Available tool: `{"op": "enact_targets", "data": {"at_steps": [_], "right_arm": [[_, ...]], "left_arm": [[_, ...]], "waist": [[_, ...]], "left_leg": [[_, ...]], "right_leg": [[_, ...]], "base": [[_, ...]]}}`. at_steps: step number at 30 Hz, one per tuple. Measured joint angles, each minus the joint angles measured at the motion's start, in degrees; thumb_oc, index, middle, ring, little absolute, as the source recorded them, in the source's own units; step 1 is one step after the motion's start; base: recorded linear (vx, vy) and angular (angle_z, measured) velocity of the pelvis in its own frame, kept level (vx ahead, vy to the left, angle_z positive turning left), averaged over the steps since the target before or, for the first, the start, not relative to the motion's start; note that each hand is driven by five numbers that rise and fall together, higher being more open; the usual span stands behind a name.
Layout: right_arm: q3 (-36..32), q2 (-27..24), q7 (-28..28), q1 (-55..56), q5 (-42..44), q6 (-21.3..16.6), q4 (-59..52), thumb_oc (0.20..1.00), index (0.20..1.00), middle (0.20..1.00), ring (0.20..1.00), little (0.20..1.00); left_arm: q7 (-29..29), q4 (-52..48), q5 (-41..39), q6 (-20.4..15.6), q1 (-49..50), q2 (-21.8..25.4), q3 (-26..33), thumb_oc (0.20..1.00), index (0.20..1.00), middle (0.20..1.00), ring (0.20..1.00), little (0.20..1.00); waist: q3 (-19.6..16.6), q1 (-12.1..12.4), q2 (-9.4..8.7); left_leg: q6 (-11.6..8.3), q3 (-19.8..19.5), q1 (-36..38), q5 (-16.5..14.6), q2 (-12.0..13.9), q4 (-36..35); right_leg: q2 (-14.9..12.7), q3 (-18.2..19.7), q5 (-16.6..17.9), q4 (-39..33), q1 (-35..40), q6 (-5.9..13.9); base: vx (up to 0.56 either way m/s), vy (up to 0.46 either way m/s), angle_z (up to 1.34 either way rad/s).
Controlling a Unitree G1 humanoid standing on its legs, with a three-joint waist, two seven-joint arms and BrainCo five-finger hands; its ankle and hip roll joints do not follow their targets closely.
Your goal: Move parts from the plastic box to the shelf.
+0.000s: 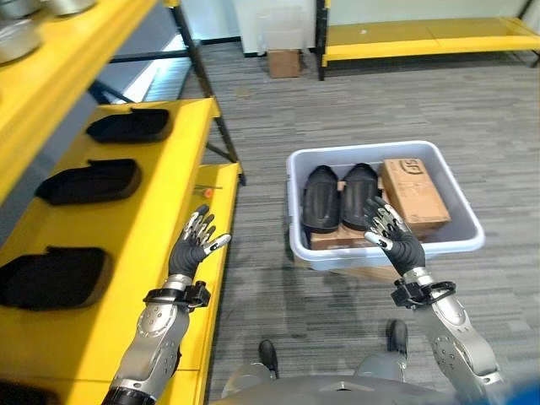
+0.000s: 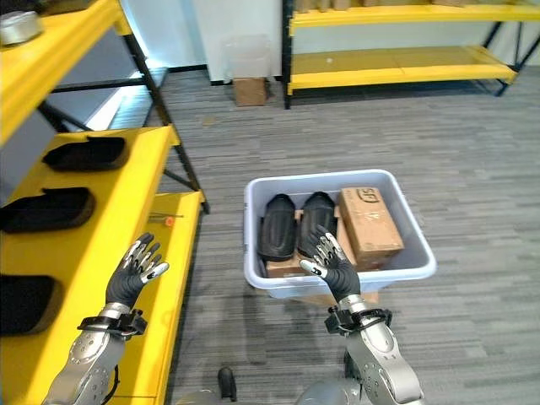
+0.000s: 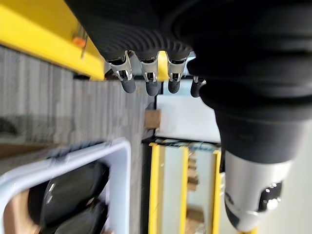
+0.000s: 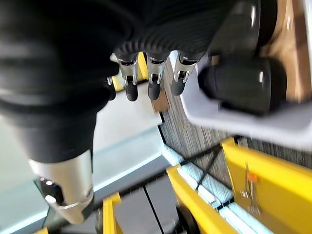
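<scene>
A pale grey plastic box (image 1: pixel 464 221) stands on the floor ahead of me. Inside it lie two black moulded parts (image 1: pixel 321 199) (image 1: pixel 359 194) side by side, with brown cardboard boxes (image 1: pixel 412 196) beside and under them. My right hand (image 1: pixel 391 235) hovers open at the box's near rim, fingers spread, holding nothing. My left hand (image 1: pixel 192 243) is raised open over the yellow shelf (image 1: pixel 160 160) at my left, also empty. Three black parts (image 1: pixel 128 126) (image 1: pixel 89 181) (image 1: pixel 52 277) lie in a row on that shelf.
A higher yellow shelf board (image 1: pixel 59 84) overhangs at upper left with round metal items (image 1: pixel 17 38) on it. Another yellow rack (image 1: pixel 430 38) stands across the grey floor at the back, with a small cardboard box (image 1: pixel 283 62) beside it.
</scene>
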Motion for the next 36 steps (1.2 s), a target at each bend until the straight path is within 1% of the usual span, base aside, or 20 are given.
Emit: {"op": "enact_targets", "data": {"at_steps": [1,2,3,6,10,17,18,20,21,24,26,27,28,29,30,31,32,33,35,36], "right_arm": [[-0.77,-2.09,0.04,1.24,0.01,0.41,0.83,1.0,1.0,1.0,1.0,1.0],[-1.23,-3.92,0.02,0.51,0.03,0.61,1.59,1.0,1.0,1.0,1.0,1.0],[-1.99,-5.29,0.03,0.51,0.06,0.61,1.44,1.0,1.0,1.0,1.0,1.0],[-5.22,-7.58,-0.23,0.22,0.18,0.42,1.49,1.0,1.0,1.0,1.0,1.0],[-4.93,-7.44,-0.37,0.21,0.27,0.15,1.33,1.0,1.0,1.0,1.0,1.0],[-4.98,-7.2,-0.44,0.1,0.35,-0.17,1.24,1.0,1.0,1.0,1.0,1.0],[-5.02,-6.98,-0.42,0.2,0.38,-0.18,1.28,1.0,1.0,1.0,1.0,1.0],[-5.18,-6.63,-0.45,0.59,0.73,-0.54,1.26,1.0,1.0,1.0,1.0,1.0],[-5.51,-6.18,-0.75,1.09,0.75,-0.77,1.23,1.0,1.0,1.0,1.0,1.0],[-5.83,-6.0,-1.51,0.65,0.77,-1.84,1.2,1.0,1.0,1.0,1.0,1.0],[-6.01,-5.65,-1.65,1.27,0.77,-1.97,0.92,1.0,1.0,1.0,1.0,1.0],[-6.09,-5.47,-1.7,1.7,0.75,-2.0,0.92,1.0,1.0,1.0,1.0,1.0],[-6.09,-4.69,-1.78,1.13,0.75,-1.99,1.2,1.0,1.0,1.0,1.0,1.0],[-5.32,-3.77,-1.8,1.76,0.75,-1.94,1.16,1.0,1.0,1.0,1.0,1.0],[-5.1,-3.48,-1.27,2.22,0.71,-1.88,0.96,1.0,1.0,1.0,1.0,1.0],[-5.64,-1.76,-0.68,2.36,0.73,-1.9,0.8,1.0,1.0,1.0,1.0,1.0],[-5.36,-0.44,-0.07,2.57,0.62,-1.85,0.58,1.0,1.0,1.0,1.0,1.0],[-5.32,-0.21,0.39,0.19,0.59,-1.85,0.04,1.0,1.0,1.0,1.0,1.0],[-4.02,-0.36,0.32,-2.68,0.65,-2.1,0.0,1.0,1.0,1.0,1.0,1.0],[-2.4,-0.22,0.31,-4.42,0.66,-1.61,0.25,1.0,1.0,1.0,1.0,1.0]], "left_arm": [[0.0,1.68,-0.01,0.21,-0.93,-3.79,-1.02,1.0,1.0,1.0,1.0,1.0],[-0.15,0.86,0.0,0.32,0.09,-6.05,-1.44,1.0,1.0,1.0,1.0,1.0],[-0.27,0.73,-0.07,0.33,0.19,-7.65,-2.03,1.0,1.0,1.0,1.0,1.0],[-0.51,0.79,-0.13,0.33,-0.45,-9.37,-2.93,1.0,1.0,1.0,1.0,1.0],[-0.48,0.97,-1.71,0.32,-2.89,-7.92,-2.96,1.0,1.0,1.0,1.0,1.0],[-0.48,0.99,-2.43,0.45,-0.57,-5.96,-2.65,1.0,1.0,1.0,1.0,1.0],[-0.47,1.22,-2.44,0.47,-1.56,-5.12,-2.41,1.0,1.0,1.0,1.0,1.0],[-0.5,1.35,-2.44,0.77,-1.84,-4.57,-2.51,1.0,1.0,1.0,1.0,1.0],[-0.54,1.33,-2.44,0.86,-1.88,-4.44,-2.95,1.0,1.0,1.0,1.0,1.0],[-1.14,1.46,-2.42,0.97,-2.94,-4.15,-3.17,1.0,1.0,1.0,1.0,1.0],[-1.12,1.45,-2.43,0.96,-2.27,-4.13,-3.14,1.0,1.0,1.0,1.0,1.0],[-1.18,1.41,-2.43,0.93,-1.66,-4.2,-3.13,1.0,1.0,1.0,1.0,1.0],[-1.14,1.52,-2.43,0.92,-1.57,-4.07,-2.94,1.0,1.0,1.0,1.0,1.0],[-1.1,1.57,-2.43,0.88,-1.78,-3.16,-2.8,1.0,1.0,1.0,1.0,1.0],[-1.14,1.47,-2.45,0.87,-3.02,-2.24,-2.74,1.0,1.0,1.0,1.0,1.0],[-1.26,1.09,-2.44,0.88,-3.84,0.1,-2.83,1.0,1.0,1.0,1.0,1.0],[-1.28,1.02,-2.43,0.84,-5.03,2.23,-2.87,1.0,1.0,1.0,1.0,1.0],[-1.3,1.02,-2.42,0.77,-6.43,4.19,-2.8,1.0,1.0,1.0,1.0,1.0],[-1.13,0.31,-2.38,-0.37,-11.55,4.69,-2.98,1.0,1.0,1.0,1.0,1.0],[-0.73,0.11,-2.35,-0.6,-15.22,4.45,-3.13,1.0,1.0,1.0,1.0,1.0]], "waist": [[-0.31,-0.46,1.96],[-0.52,-0.26,4.46],[-0.69,-0.02,6.57],[-0.95,-1.3,8.35],[-0.34,-1.31,6.84],[0.32,0.54,6.25],[1.18,0.4,4.45],[2.07,1.39,2.8],[2.57,1.52,1.7],[2.67,1.51,1.97],[2.6,1.54,2.94],[2.1,1.56,4.05],[1.84,1.59,5.09],[2.3,1.48,3.3],[2.57,1.46,1.69],[3.17,1.43,-0.67],[3.21,1.82,-1.88],[3.61,1.8,-1.81],[4.53,1.58,-2.61],[6.66,1.56,-3.08]], "left_leg": [[-0.75,-1.94,0.66,-0.19,3.31,-0.04],[-0.01,-2.49,0.49,-1.3,5.89,0.21],[1.39,-3.82,0.12,-0.64,7.86,0.86],[3.13,-3.58,-2.18,1.04,10.97,4.92],[1.97,-4.25,-4.64,1.87,12.48,8.54],[3.59,-5.88,-6.3,3.22,13.58,11.33],[3.05,-7.71,-8.66,5.15,13.3,14.76],[2.49,-10.12,-11.06,10.77,12.86,16.32],[1.19,-9.85,-12.53,13.34,13.32,15.24],[-0.22,-7.18,-12.65,7.23,12.6,5.82],[-0.21,-6.56,-11.45,5.9,12.33,5.7],[0.94,-6.57,-9.82,4.08,12.16,6.2],[-2.65,-5.66,-8.59,2.16,12.17,5.67],[-3.36,-4.91,-8.61,1.52,10.36,5.8],[-2.83,-3.62,-8.75,1.33,8.81,6.18],[-1.73,-2.5,-9.07,0.01,6.36,7.91],[-1.09,-1.33,-9.86,-3.04,4.33,11.99],[0.73,1.58,-10.75,-7.0,2.69,15.69],[2.2,2.26,-18.11,-10.57,2.39,23.86],[2.68,1.66,-21.33,-11.43,2.63,27.42]], "right_leg": [[3.78,-0.12,3.23,0.67,1.52,-0.65],[6.76,-1.26,2.42,1.84,1.08,-0.72],[9.03,-1.42,1.64,2.15,1.12,-2.0],[12.44,-3.16,-1.38,4.85,0.74,-4.44],[12.69,-3.12,-6.13,11.81,-2.45,-5.35],[13.02,-3.24,-10.97,20.09,-5.35,-6.71],[12.68,-2.31,-12.82,22.11,-6.58,-7.89],[12.75,-2.54,-12.77,20.49,-5.28,-8.12],[12.52,-3.78,-11.77,17.63,-3.86,-8.9],[12.53,-5.58,-11.55,16.27,-4.45,-9.14],[12.63,-4.86,-10.28,15.64,-4.14,-7.43],[13.07,-4.3,-9.85,15.62,-4.2,-7.01],[12.93,-4.08,-9.17,15.54,-3.96,-6.63],[11.67,-2.64,-8.77,14.37,-3.92,-6.41],[10.44,-2.21,-7.98,11.98,-3.38,-5.91],[8.67,-2.04,-4.78,9.07,-2.15,-6.53],[7.13,-0.69,-1.96,6.82,-1.35,-6.35],[4.79,0.65,2.03,4.81,-1.78,-6.22],[2.61,0.76,3.03,4.74,-6.06,-6.18],[2.4,0.37,2.73,4.21,-6.86,-6.62]], "base": [[0.17,-0.323,0.49],[0.17,-0.328,0.22],[0.12,-0.287,-0.17],[0.13,-0.325,0.03],[0.11,-0.236,0.16],[0.09,-0.181,0.1],[0.05,-0.071,0.24],[0.09,0.021,0.36],[0.14,0.171,0.46],[0.17,0.215,0.38],[0.15,0.19,-0.07],[0.12,0.176,-0.27],[0.09,0.167,-0.28],[0.14,0.258,-0.2],[0.14,0.32,-0.12],[0.11,0.333,-0.29],[0.01,0.366,-0.64],[-0.05,0.236,-0.71],[-0.05,0.108,-0.23],[-0.04,0.051,0.23]]}}
